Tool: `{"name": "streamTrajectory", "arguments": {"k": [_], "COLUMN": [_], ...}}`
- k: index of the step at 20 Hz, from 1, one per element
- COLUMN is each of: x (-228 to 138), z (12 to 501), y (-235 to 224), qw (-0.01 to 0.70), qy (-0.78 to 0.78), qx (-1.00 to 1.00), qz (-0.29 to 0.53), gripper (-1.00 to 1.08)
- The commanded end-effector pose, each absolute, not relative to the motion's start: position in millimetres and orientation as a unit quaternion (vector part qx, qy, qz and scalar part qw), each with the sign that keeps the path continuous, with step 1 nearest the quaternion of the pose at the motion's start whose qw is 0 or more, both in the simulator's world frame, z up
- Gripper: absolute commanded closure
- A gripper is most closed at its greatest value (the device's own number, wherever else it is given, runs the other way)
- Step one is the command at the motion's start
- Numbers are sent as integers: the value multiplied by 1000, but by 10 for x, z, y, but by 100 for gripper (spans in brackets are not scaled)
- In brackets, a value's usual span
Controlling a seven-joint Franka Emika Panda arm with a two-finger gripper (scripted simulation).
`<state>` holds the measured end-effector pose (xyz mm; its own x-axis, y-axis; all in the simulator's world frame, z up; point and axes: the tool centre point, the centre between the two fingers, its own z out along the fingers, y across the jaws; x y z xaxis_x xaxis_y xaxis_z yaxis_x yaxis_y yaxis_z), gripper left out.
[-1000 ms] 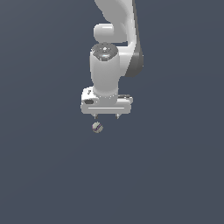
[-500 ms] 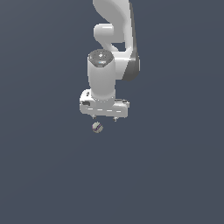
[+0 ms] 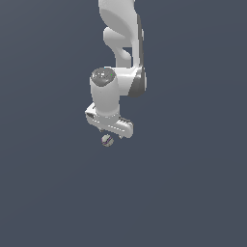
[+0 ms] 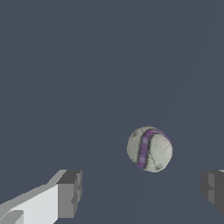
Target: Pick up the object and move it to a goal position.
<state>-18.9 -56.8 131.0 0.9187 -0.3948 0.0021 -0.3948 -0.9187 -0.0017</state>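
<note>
Below the gripper [image 3: 112, 131] sits the ball [image 3: 107, 140]; its 2 fingers [image 4: 69, 194] spread wide, holding nothing.

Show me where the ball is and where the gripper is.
ball [image 4: 149, 149], wrist view, middle of its grey-white surface beside the purple streak
gripper [image 4: 141, 192], wrist view, midway between its two fingertips, jaws apart

Ball [image 4: 149, 149] greyish-white, faint crackle lines, one curved purple streak down its face; same ball [image 3: 107, 140] reads pale grey with a dark fleck in the exterior view. Arm [image 3: 120, 43] white with dark grey joint bands. Claw [image 4: 140, 194] white body, fingers [image 4: 70, 194] dark grey. Backdrop flat slate blue-grey.
</note>
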Motion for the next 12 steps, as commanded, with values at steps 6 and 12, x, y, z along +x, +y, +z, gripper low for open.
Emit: {"name": "streamTrajectory", "arguments": {"k": [6, 12], "x": [-304, -363], "z": [1030, 909], "y": [-749, -835], "qw": [1, 0], "qy": [308, 356], "qx": [-951, -935], "qz": [0, 0], "gripper": [-92, -92]}}
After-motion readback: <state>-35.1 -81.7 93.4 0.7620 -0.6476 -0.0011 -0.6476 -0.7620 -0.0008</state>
